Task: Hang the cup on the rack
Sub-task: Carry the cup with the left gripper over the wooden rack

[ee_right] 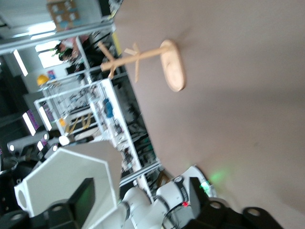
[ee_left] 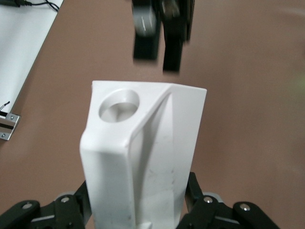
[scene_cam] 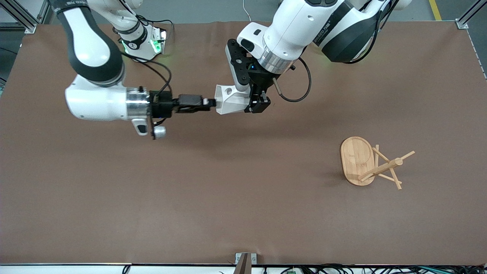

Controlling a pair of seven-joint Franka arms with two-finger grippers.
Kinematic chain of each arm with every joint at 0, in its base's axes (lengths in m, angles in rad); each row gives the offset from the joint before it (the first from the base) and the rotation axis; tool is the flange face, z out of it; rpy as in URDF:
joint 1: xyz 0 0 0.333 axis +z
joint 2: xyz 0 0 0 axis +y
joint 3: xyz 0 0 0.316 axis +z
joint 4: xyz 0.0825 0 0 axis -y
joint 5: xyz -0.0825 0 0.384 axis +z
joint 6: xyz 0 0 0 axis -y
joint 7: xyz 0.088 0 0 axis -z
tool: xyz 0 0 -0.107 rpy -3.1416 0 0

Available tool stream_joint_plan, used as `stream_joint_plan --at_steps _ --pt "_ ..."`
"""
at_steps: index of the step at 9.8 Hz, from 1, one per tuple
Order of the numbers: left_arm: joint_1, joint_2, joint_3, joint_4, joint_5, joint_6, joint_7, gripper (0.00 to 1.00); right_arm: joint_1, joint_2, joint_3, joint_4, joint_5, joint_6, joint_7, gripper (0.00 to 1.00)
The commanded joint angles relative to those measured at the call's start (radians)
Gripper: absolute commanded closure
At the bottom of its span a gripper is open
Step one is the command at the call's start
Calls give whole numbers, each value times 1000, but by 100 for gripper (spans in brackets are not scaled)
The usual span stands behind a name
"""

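- Cup point(scene_cam: 230, 99), white and faceted, is held in the air at upper centre of the front view, over the table point(scene_cam: 190, 190).
- Left gripper point(scene_cam: 258, 103) pinches its body.
- Right gripper point(scene_cam: 208, 102) has its jaws spread at the cup's mouth.
- Rack point(scene_cam: 366, 161) stands at lower right, well apart.

White faceted cup point(scene_cam: 230, 99) held aloft; bamboo rack point(scene_cam: 371, 163) upright.

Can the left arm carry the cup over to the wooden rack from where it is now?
Probably yes. The left gripper grips the cup up in the air, and only bare table lies between it and the rack. But the right gripper is at the cup's rim and may need to let go.
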Motion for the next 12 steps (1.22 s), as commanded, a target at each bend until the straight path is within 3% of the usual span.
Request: stream_joint_plan --at_steps 1,2,3,6,8,10,11,12 --pt "41 14 7 0 -1 -67 2 99 -16 -84 -91 -2 -253 -2 187 0" --pt "74 8 7 0 -6 -92 -9 99 -16 -113 -148 7 -462 -8 260 0" --pt "110 -6 7 0 -1 -109 -62 100 -14 -119 -200 24 -612 -28 315 0" --pt "153 -24 24 0 -1 -144 -331 99 -14 -193 -289 38 -996 -85 329 0" --pt "222 -31 35 -2 -3 -173 -426 100 -7 -251 -363 71 -1087 -141 311 0" --pt "269 -31 39 -11 -1 -234 -478 100 -5 -245 -420 252 -1113 -365 239 0" --pt "271 -41 59 -43 -3 -250 -486 100 -3 -245 -444 281 -1121 -433 219 0" --pt "239 -85 135 -100 -7 -251 -509 100 1 -245 -449 326 -1125 -485 208 0"
